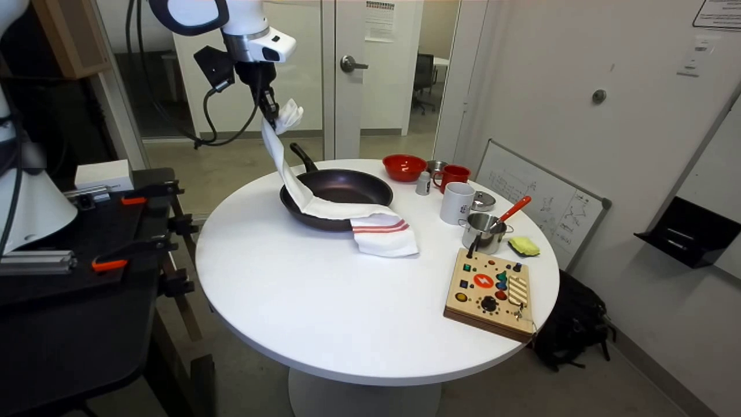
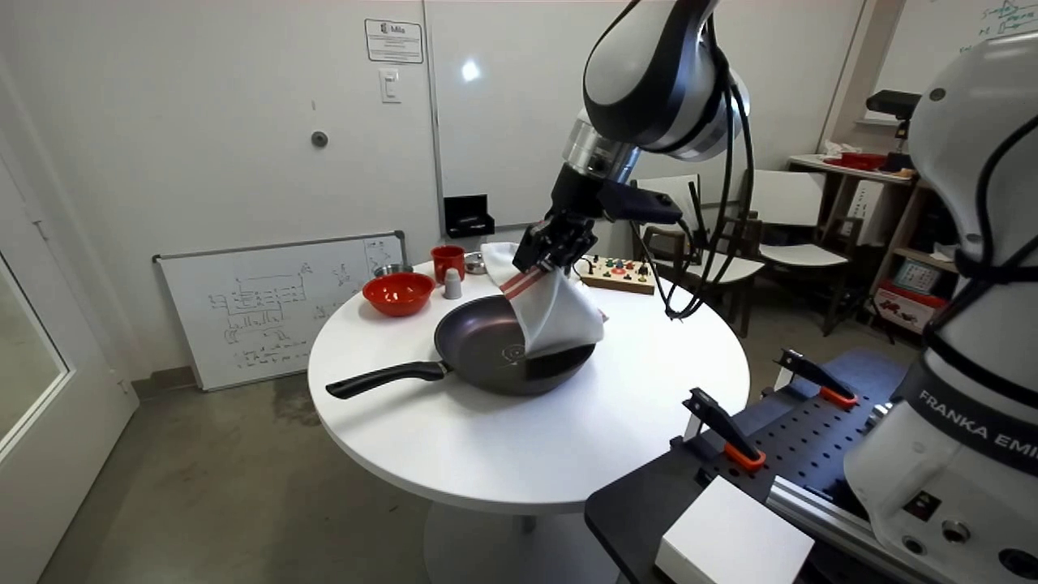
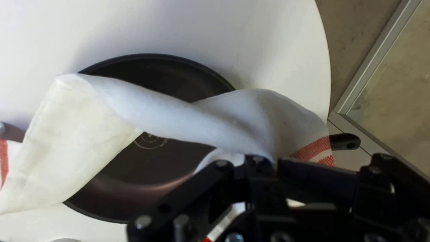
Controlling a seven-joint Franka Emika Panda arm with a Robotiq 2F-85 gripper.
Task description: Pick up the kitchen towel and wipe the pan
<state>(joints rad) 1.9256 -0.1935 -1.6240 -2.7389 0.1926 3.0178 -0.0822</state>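
The gripper (image 1: 272, 116) is pinched tight on a gathered fold of the towel (image 1: 317, 205) and holds it up in the air. From there the towel runs down in a loose twist, crosses the pan (image 1: 347, 186) and goes over its rim; an end with red stripes lies on the counter (image 1: 324, 301) just beside the pan. Whether any cloth presses on the pan's floor I cannot tell.

The step in hand looks like laying the towel into the pan, not the wipe itself. For any wipe later, lower the gripper until the bunched cloth beneath it meets the inside of the pan; a hanging strip alone would drag lightly and clean little. Gentle pressure should be enough: a hard push could skid the pan, since nothing is seen steadying its handle (image 2: 389, 379), or scrape bare metal on the surface. Short strokes across the middle, then around the wall, seem best. The loose tail will probably trail over the rim, so wide sweeps toward the red bowl (image 1: 405, 171) and the shaker (image 1: 423, 184) are worth avoiding.
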